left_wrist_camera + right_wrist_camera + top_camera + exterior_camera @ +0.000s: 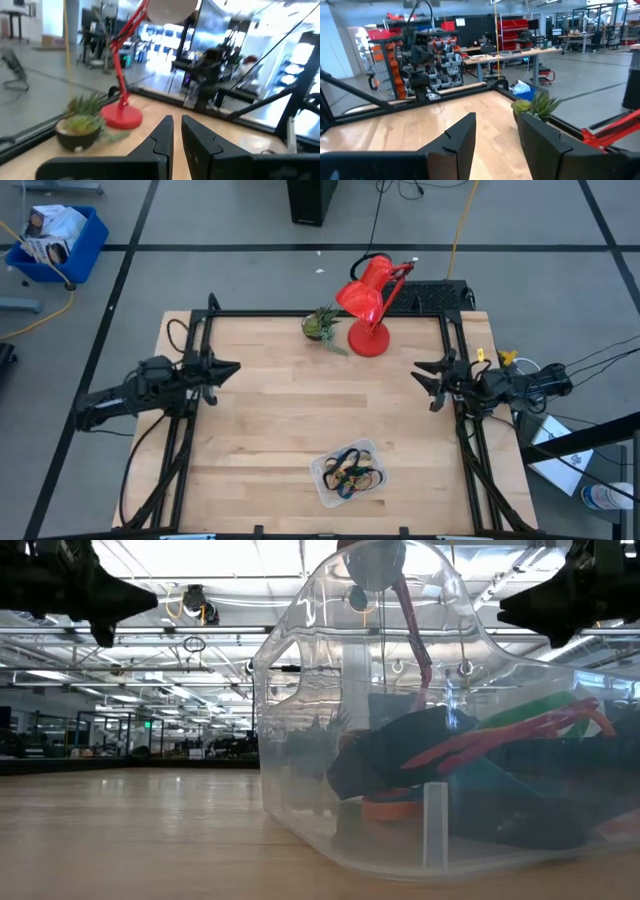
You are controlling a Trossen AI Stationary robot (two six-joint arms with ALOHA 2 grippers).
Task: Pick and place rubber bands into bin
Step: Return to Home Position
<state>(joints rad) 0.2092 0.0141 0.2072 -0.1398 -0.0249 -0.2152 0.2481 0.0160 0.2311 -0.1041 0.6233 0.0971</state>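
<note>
— Closest to the low camera is the bin (300,740). Its clear wall fills most of that view, and it stands on the table (120,830). What do you make out inside?

— I see a tangle of rubber bands (500,745) in red, green, orange, blue and black, lying on its floor.

— From above, I find the bin at the near edge of the table, a little right of centre, with the bands heaped inside. Where are my arms?

— I have the left gripper (230,370) hanging over the left side of the table and the right gripper (422,372) over the right side. Both are well apart from the bin and hold nothing. A red lamp (370,305) and a small potted plant (320,325) stand at the far edge, just beside each other.

— On my left wrist camera the fingers (162,142) are almost together, with only a thin slit between them, pointing toward the lamp and plant.

— On my right wrist camera the fingers (462,142) stand parted with a clear gap, and nothing is in it. I see the plant beyond them.
</note>
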